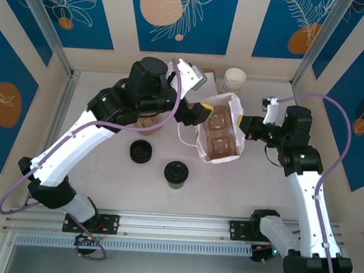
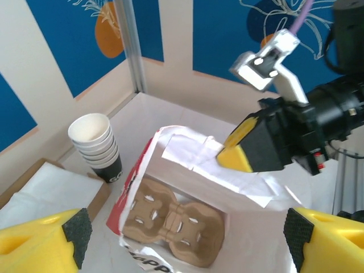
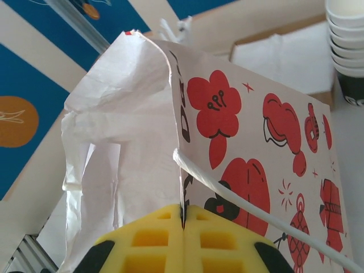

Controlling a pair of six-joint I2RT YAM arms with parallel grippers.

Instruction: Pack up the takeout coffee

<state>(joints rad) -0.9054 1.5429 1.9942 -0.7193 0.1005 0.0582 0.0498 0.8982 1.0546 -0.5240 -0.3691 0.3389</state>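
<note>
Right gripper: mine, jaws pressed together on wall of paper bag, pinching it; I judge this keeps mouth open and bag steady. Left gripper: jaws spread wide, empty, above bag mouth. Inside bag: cardboard cup carrier, slots seem empty. Takeout coffee stands on table, near bag, not yet packed.

The white table bears a bag, cup stack, lids, lidded coffee.
</note>
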